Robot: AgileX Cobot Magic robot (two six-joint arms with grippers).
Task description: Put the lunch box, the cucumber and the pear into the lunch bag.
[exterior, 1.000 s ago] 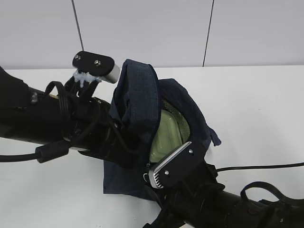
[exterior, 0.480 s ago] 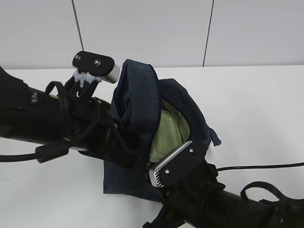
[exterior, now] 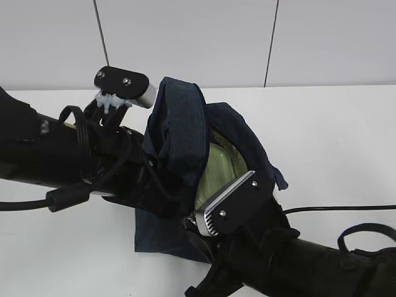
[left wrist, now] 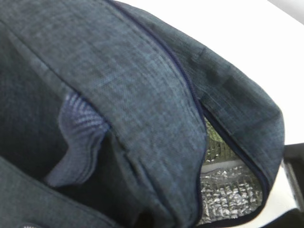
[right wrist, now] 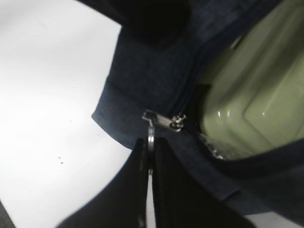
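The navy lunch bag stands in the middle of the table with its top flap lifted upright against my left arm. In the left wrist view its fabric fills the frame and bunches toward my hidden jaws, which are shut on it; silver lining shows at the mouth. The lunch box lies inside the bag, and its pale green lid shows through the opening. My right gripper is shut on the zipper's metal ring pull at the bag's near corner. The cucumber and the pear are out of view.
The white table stretches to the right of the bag up to a pale wall. A black cable crosses it at the right. My left arm's wrist camera sits beside the flap, and the right one in front of the opening.
My right arm has shifted a little up and to the right at the bag's front, with its jaws closed on the ring pull. The bag and left arm have not moved.
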